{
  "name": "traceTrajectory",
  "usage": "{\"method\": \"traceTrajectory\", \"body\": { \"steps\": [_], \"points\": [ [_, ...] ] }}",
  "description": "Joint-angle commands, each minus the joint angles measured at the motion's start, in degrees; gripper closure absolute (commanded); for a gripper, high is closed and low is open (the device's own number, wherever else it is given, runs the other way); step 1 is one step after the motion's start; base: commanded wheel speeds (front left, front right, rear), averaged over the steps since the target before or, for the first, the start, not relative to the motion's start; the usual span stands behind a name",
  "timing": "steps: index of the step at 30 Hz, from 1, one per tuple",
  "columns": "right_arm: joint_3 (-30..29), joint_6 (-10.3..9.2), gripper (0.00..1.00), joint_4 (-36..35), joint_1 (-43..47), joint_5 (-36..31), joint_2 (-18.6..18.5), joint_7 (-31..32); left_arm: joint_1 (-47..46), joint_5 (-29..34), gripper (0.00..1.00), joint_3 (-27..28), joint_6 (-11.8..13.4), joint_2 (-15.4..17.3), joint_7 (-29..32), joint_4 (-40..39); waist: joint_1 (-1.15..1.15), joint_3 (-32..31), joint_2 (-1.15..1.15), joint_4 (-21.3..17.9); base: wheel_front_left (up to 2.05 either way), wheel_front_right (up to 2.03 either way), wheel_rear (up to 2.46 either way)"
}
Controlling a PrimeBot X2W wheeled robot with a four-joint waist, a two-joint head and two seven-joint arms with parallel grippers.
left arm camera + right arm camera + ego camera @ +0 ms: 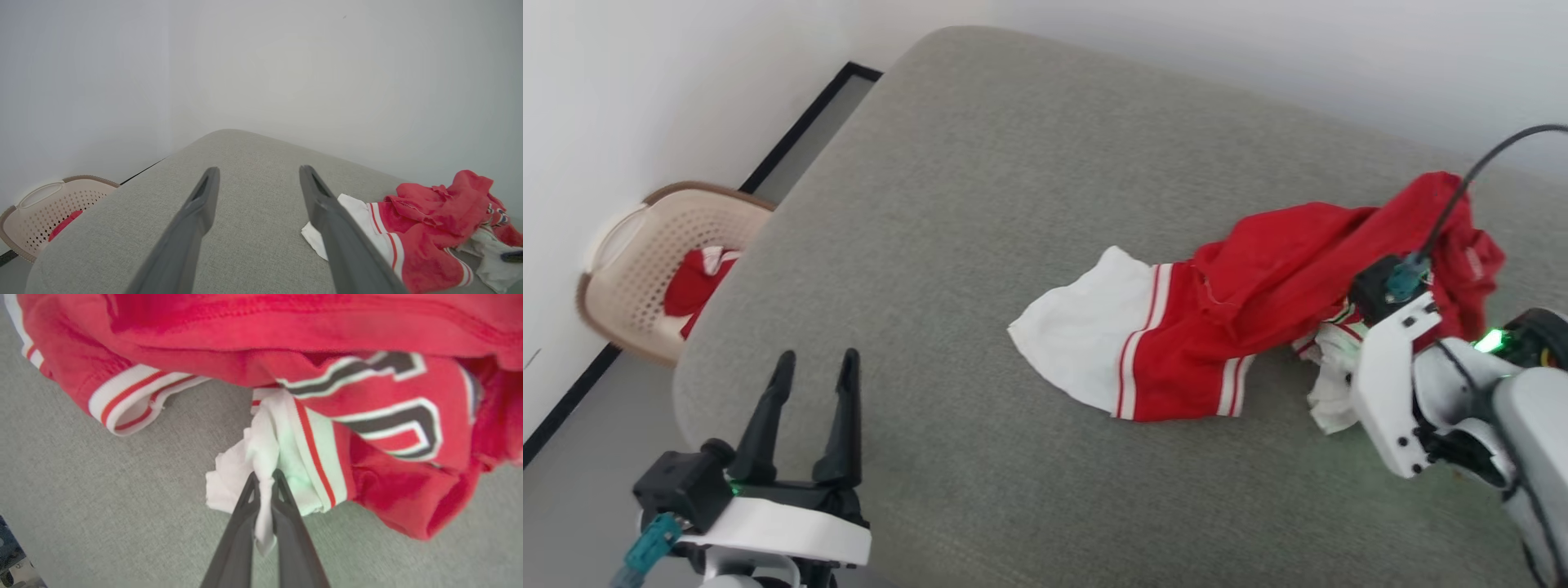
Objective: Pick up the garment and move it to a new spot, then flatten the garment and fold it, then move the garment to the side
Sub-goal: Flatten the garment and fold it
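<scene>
Our right gripper [265, 476] has its two long dark fingers [237, 539] pressed together on a bunched fold of white sleeve fabric [263, 453]. That fold belongs to the red jersey-style T-shirt with white sleeves and red-and-white striped trim [1258, 269]. We see the pinched cloth running down between the fingers, and black white-outlined lettering [398, 362] on the red panel just right of the grip. The shirt lies crumpled on the right part of the broad grey fabric-covered cushion [980, 204], with one white sleeve spread flat toward the left and the red body heaped up at the far right. Our left gripper [818, 359] hovers at the near left, fingers spread apart and holding nothing, well apart from the shirt. Beyond the cushion's left edge, a beige perforated plastic basket [633, 269] sits on the floor [572, 490] against the white wall [645, 82], with a red cloth [690, 286] inside.
</scene>
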Motion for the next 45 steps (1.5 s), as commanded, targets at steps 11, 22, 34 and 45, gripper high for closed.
{"method": "traceTrajectory", "body": {
  "steps": [11,22,34,45],
  "points": [
    [-12.20,-0.05,1.00,-12.42,9.46,1.21,-2.22,5.06,2.83,3.26,0.00,6.37,-0.16,-0.33,-0.31,-2.48,0.00,-2.55,0.00,-7.26,0.00,0.00,0.00],
    [-25.85,-0.05,1.00,-16.92,23.09,0.11,-1.28,9.26,4.12,3.66,0.00,9.01,-0.16,0.06,-0.31,-3.94,0.00,-2.65,0.00,-11.71,0.00,0.00,0.00],
    [-23.42,-0.05,0.00,-8.73,21.69,-1.98,2.00,1.99,3.14,2.20,0.00,6.89,-0.17,2.13,-0.31,-2.81,0.00,-2.50,0.00,-14.91,0.00,0.00,0.00],
    [-26.16,-0.05,0.00,-19.15,19.76,-2.32,6.10,-1.56,1.36,-4.38,0.00,-2.74,-0.17,12.78,2.63,3.16,0.00,-4.50,0.00,-23.76,0.00,0.00,0.00]
  ]
}}
